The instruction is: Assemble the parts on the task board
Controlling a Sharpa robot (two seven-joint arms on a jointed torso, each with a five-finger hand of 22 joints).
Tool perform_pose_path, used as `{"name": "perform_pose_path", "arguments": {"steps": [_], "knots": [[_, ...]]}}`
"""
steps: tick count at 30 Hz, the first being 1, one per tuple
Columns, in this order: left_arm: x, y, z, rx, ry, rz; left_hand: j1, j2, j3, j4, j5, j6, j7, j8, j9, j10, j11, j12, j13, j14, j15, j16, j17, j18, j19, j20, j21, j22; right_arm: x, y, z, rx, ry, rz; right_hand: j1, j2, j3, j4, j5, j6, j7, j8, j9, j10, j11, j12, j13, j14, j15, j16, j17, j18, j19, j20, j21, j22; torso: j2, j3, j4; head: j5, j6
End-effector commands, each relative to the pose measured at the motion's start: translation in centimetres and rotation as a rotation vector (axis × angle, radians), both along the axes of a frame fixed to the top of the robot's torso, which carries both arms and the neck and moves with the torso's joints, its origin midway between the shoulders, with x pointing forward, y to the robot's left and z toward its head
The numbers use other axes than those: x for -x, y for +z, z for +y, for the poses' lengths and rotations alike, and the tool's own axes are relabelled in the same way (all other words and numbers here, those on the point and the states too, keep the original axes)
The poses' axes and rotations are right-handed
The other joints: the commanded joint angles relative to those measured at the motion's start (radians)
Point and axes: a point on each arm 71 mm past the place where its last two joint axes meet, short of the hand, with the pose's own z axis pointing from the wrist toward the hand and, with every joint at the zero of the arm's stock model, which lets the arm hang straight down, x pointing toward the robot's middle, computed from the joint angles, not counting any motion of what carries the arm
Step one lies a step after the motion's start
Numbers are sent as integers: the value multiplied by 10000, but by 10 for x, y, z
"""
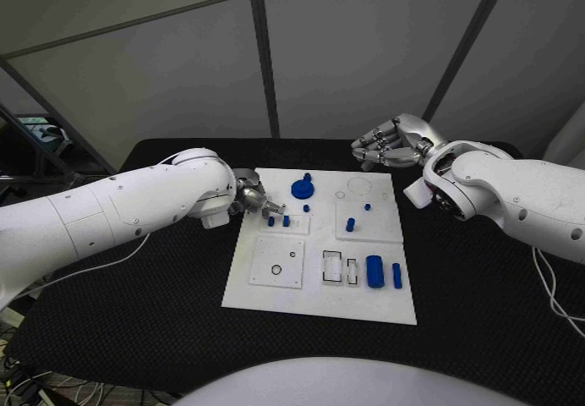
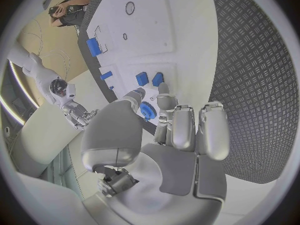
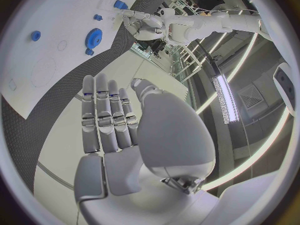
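Much of the left hand (image 1: 254, 198) was hidden behind its own white arm; it hovered at the far-left edge of the board (image 1: 283, 292), its fingertips close to two small blue pegs (image 1: 278, 222) standing upright there. Its wrist view showed the fingers half curled just above the board with nothing plainly between them, though I could not tell whether they touched anything. A blue gear (image 1: 303, 187) with a knob on top sat on the board's far part, just beyond that hand. The right hand (image 1: 388, 144) hovered past the board's far right corner, over the black counter (image 1: 146, 330), fingers straight and side by side, holding nothing. A fat blue cylinder (image 1: 374, 271) and a thin blue pin (image 1: 397, 276) lay at the board's near right, long axes running toward the far edge. No writing could be read on the board.
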Motion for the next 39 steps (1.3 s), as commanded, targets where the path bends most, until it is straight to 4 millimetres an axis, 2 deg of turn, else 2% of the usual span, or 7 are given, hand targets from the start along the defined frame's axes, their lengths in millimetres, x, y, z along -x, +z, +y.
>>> {"name": "perform_pose_path", "arguments": {"steps": [1,8,12,14,17,27,39], "knots": [[-4,7,0,808,500,-564,73,103,-196,88,-31,-145,17,15,-6,-170,27,-180,-193,585,-58,28,1053,-754,-61,-1,-119,638,0,1,0,-16,76,-49,-111,-24,42,1,60,-80,14,-45,-8,-61,-13,-13,-9,-34,28,-29,-8,105,15,31,-35,-9,1,7,-3,-19,16],[-9,18,4,2004,1050,-1544,932,270,-702,254,34,-1075,423,-382,-246,-1642,370,-1728,-1908,528,199,-92,954,-365,-1104,193,-1723,-927,0,1,-1,-10,43,-53,-119,-22,43,4,61,-84,16,-46,-8,-65,-11,-13,-12,-38,30,-30,-11,104,14,32,-41,-13,-2,12,-5,-37,35],[-11,27,-3,3006,749,-2524,2471,388,-413,-239,26,-1941,1000,-947,-815,-3383,1037,-2554,-2389,-1665,813,-4090,-1915,373,-4147,643,-6019,-4671,0,1,-1,-8,28,-57,-119,-22,43,4,61,-84,16,-46,-8,-65,-11,-13,-12,-38,30,-30,-11,104,14,32,-41,-13,3,4,-5,-79,77],[-11,33,-10,3567,390,-3136,3319,372,8,-597,59,-2110,1270,-1199,-1139,-4142,1151,-3085,-2756,-3199,1052,-6045,-3290,376,-4782,813,-6765,-5115,0,1,-1,-10,30,-61,-119,-22,43,4,61,-84,16,-46,-8,-65,-11,-13,-12,-38,30,-30,-11,104,14,32,-41,-13,5,11,-13,-103,104],[-8,38,-21,4028,-390,-4082,4244,186,621,-1103,65,-2240,1356,-1578,-1655,-4655,1449,-3813,-3406,-3759,1147,-6415,-3742,392,-5085,990,-7177,-5352,0,1,-1,-14,32,-70,-124,-21,43,7,62,-86,17,-46,-8,-66,-9,-13,-14,-41,32,-30,-14,104,15,34,-46,-16,11,9,-17,-172,148],[2,28,-53,2908,-3269,-5861,4419,-314,1182,-1603,-22,-1410,1177,-2419,-3322,-4098,1317,-5091,-5246,-2331,1034,-4278,-3639,540,-4274,988,-6289,-4774,1,1,1,-35,84,-82,-119,-18,49,2,65,-88,16,-45,-8,-69,-10,-13,-17,-43,32,-30,-17,105,16,34,-51,-20,13,12,-17,-243,194],[-1,11,-69,1036,-4276,-5551,4033,-466,1101,-1579,-158,-623,1019,-2874,-4264,-3536,1228,-5857,-6355,-286,925,-710,-1439,-235,-1322,873,-2301,-1227,0,1,2,-44,115,-82,-118,-17,50,1,66,-88,15,-45,-8,-70,-11,-13,-17,-44,32,-30,-17,105,16,35,-52,-21,15,10,-24,-251,210]]}}
